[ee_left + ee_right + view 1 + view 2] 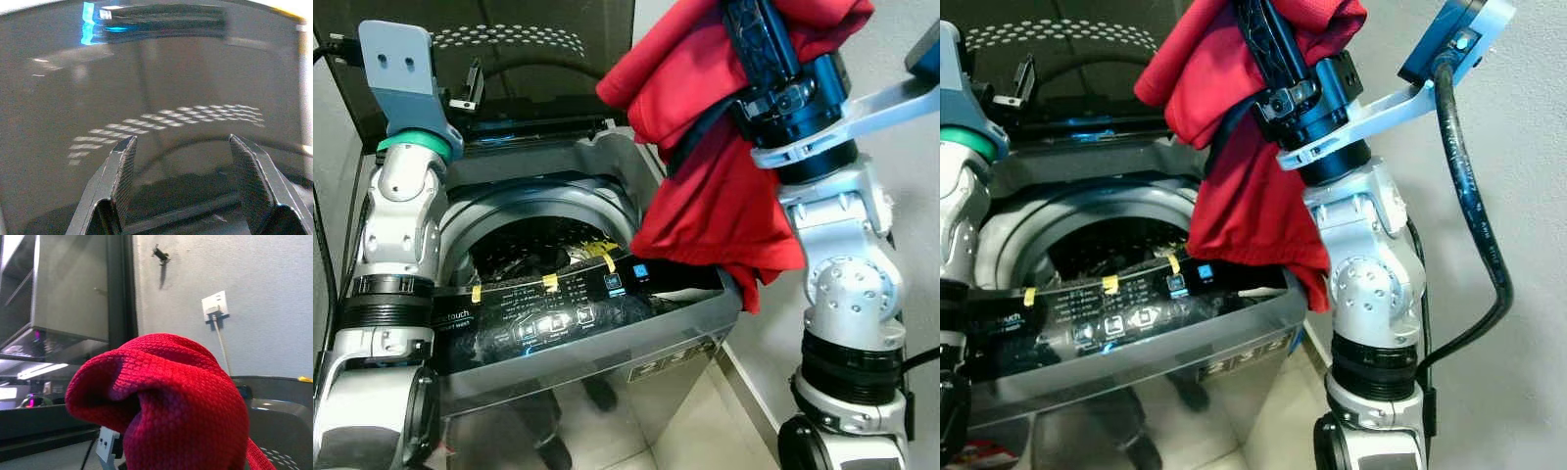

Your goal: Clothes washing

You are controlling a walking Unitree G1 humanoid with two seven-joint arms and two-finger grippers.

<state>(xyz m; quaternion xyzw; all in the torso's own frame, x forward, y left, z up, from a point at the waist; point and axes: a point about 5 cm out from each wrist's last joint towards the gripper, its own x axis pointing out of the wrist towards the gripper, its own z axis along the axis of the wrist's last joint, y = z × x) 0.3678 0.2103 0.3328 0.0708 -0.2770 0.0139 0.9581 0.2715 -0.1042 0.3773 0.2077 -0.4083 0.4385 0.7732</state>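
A red garment [705,166] hangs bunched from my right gripper [759,34], which is shut on it high above the right rim of the top-loading washing machine [607,362]. The cloth's lower edge drapes over the machine's right front corner beside the control panel [558,304]. In the right wrist view the red garment [171,401] covers the fingers. The drum [524,250] is open and holds dark laundry. My left arm is raised at the machine's left side. Its gripper [178,142] is open with nothing in it, facing the upright dark lid [538,59].
The lid stands up at the back of the machine. A grey wall [1508,196] runs close along the right side, and a wall socket [215,306] is on the wall at the left. Tiled floor [705,431] shows at the machine's front right corner. Yellow tape strips [548,282] sit on the panel.
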